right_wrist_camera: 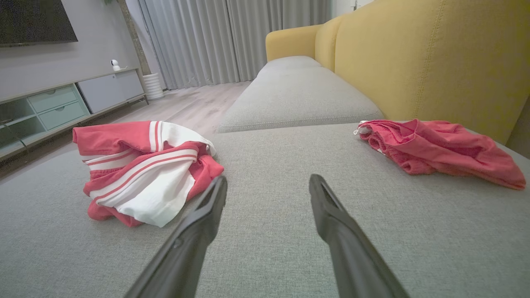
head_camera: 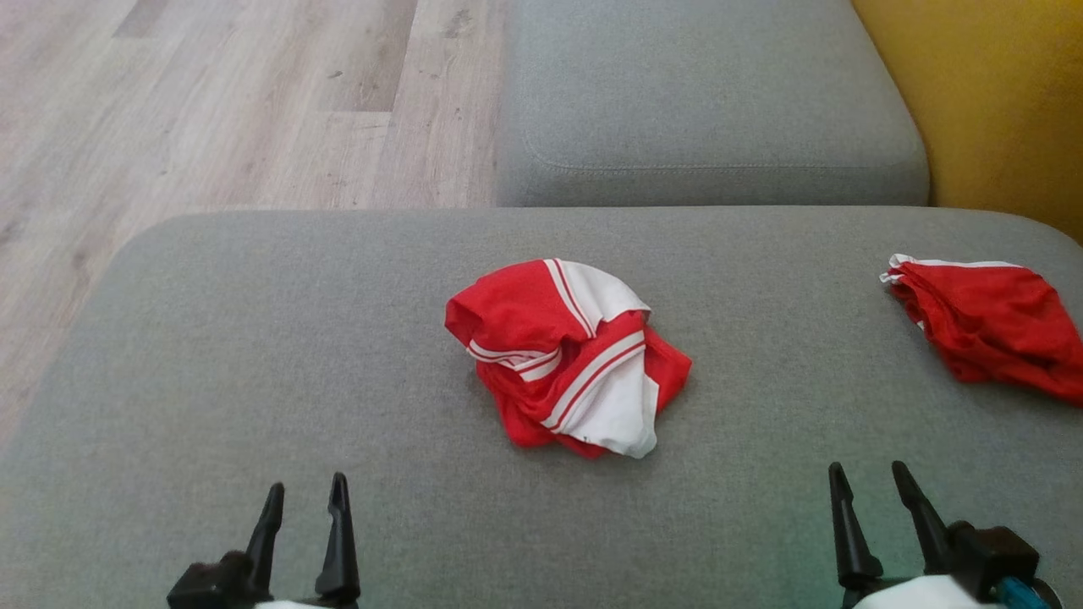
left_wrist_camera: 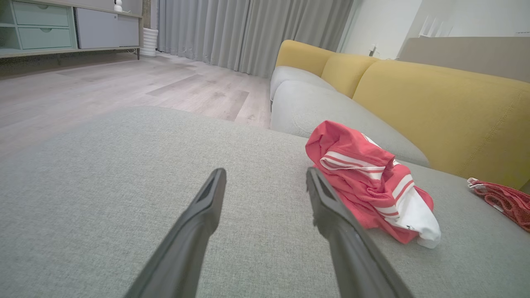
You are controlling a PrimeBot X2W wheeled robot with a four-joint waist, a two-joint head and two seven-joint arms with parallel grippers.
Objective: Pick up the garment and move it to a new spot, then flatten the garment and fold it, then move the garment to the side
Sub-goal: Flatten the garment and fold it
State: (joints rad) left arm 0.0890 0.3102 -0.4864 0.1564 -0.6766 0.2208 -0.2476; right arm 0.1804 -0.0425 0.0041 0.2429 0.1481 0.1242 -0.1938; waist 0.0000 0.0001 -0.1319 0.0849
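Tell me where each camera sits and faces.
Head view: on the head, looking down at the garment on the grey cushion; left gripper and right gripper at bottom.
Left wrist view: low over the cushion, facing the curtains; its fingers, garment at right.
Right wrist view: likewise; garment at left.
Shared: all show the second red garment.

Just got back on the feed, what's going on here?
Nothing is gripped yet. The left gripper and right gripper are both open at the near side of the grey cushion. The crumpled red-and-white garment lies ahead between them, untouched. A second red garment lies off to the right.
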